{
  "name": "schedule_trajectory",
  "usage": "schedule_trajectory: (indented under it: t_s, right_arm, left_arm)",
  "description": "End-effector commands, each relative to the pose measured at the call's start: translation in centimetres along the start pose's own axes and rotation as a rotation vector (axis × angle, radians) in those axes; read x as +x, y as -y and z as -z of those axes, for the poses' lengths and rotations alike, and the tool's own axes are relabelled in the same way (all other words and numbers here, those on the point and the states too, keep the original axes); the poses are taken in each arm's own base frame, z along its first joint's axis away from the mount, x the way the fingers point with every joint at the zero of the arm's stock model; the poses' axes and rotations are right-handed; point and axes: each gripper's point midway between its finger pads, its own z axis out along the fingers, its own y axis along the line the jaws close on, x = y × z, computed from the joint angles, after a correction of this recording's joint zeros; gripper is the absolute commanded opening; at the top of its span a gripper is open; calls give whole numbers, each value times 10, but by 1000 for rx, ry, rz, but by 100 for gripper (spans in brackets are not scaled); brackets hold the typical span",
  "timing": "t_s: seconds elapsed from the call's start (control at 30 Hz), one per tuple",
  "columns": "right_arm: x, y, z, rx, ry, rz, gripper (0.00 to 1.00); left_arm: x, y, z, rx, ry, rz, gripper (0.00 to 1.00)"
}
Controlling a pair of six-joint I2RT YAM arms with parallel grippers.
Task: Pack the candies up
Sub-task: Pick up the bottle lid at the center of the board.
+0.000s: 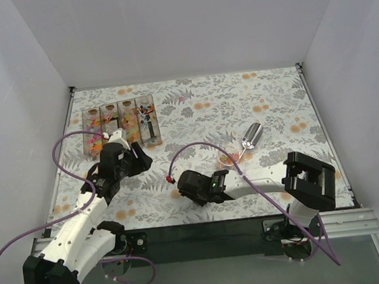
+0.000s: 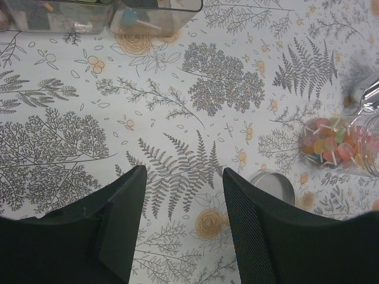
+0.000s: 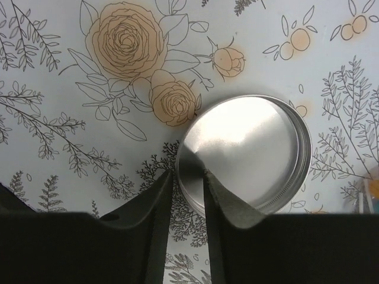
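Right gripper (image 3: 188, 174) closing on rim of round silver metal lid (image 3: 249, 148); lid's near edge hidden beneath it. Left gripper (image 2: 183, 171) released.

White arms (image 1: 77, 228), blk pincers (image 2: 183, 171), purple cables (image 1: 196, 144).

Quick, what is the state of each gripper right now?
Left gripper: open, holding nothing.
Right gripper: closing on the rim of the metal lid.

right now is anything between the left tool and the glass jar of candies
Yes, partly: a round silver metal lid lies flat on the flowered cloth just past the open left tool, toward the clear jar of mixed-colour candies. Otherwise only cloth.
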Motion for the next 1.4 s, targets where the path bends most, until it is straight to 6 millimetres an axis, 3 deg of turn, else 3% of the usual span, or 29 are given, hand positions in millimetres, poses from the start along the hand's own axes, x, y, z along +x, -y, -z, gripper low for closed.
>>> schedule_trajectory:
  t_s: [0.0,0.2,0.33,0.5,0.63,0.67,0.77,0.9,1.2,1.37]
  right_arm:
    - [-17,-11,-4,-60,40,-11,32]
    - [-21,-9,-4,-53,50,-20,1]
    - [-36,-5,8,-48,101,-39,1]
    - [-76,7,49,-71,248,-130,1]
    - [-102,20,85,-166,359,-277,1]
    - [-110,35,98,-173,406,-330,1]
    - [-120,45,122,-258,495,-428,1]
    - [-119,55,140,-346,539,-411,1]
    - [-100,70,139,-322,554,-279,1]
    - [-101,72,142,-318,568,-215,1]
  left_arm:
    - [1,0,-1,9,1,-10,53]
    - [2,2,-1,16,-9,-10,53]
    - [6,1,-3,18,-25,-8,53]
    - [10,12,1,77,-50,-1,53]
    - [15,40,11,228,-90,9,55]
    - [17,44,13,257,-96,6,56]
    - [18,61,20,360,-108,7,58]
    - [12,83,26,423,-167,120,60]
    - [-17,144,44,511,-282,422,62]
    - [-11,172,35,493,-348,450,63]
